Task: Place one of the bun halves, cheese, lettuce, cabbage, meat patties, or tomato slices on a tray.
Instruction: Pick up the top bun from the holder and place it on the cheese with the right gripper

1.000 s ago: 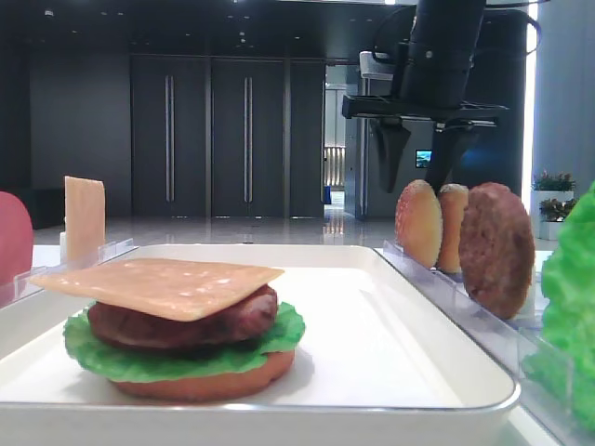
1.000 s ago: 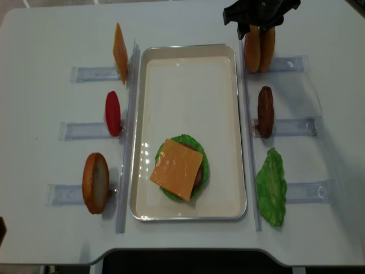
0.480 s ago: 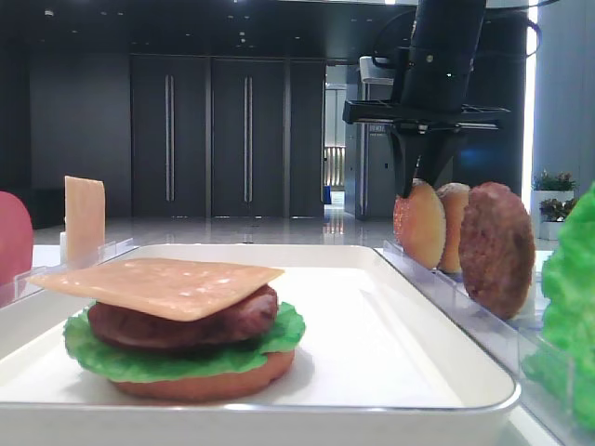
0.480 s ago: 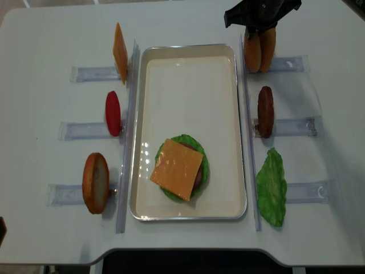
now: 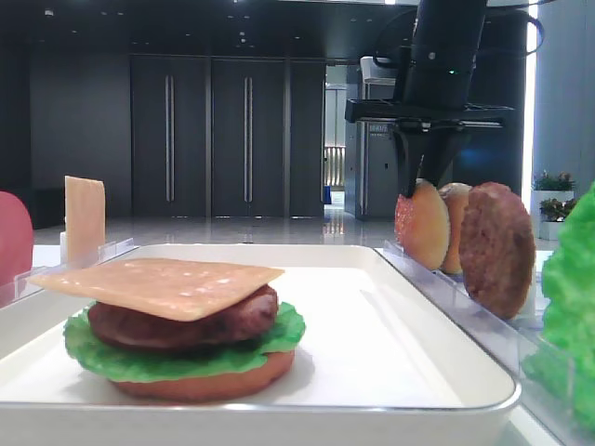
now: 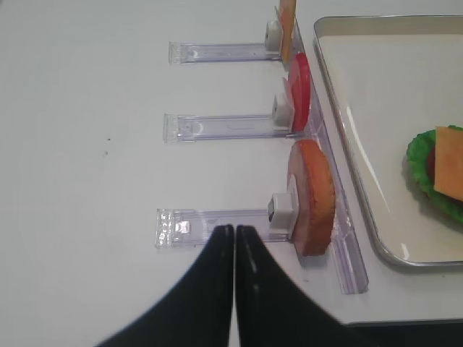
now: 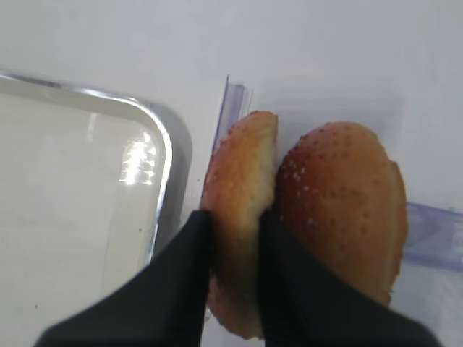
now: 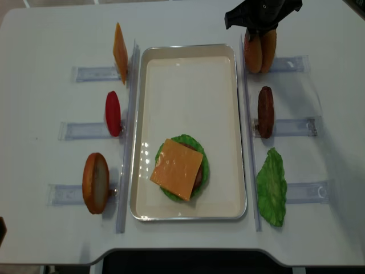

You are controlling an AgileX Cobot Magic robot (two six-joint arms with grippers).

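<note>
The right claw pinches the inner of 2 upright bun halves beside the tray.

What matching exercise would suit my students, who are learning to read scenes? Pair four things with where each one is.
1. cheese slice
2. tomato slice
3. right gripper
4. loose lettuce leaf

A. right of the tray
B. on top of the stack
C. closed on a bun half
D. left of the tray, on edge

Pairs: 1-B, 2-D, 3-C, 4-A
</note>
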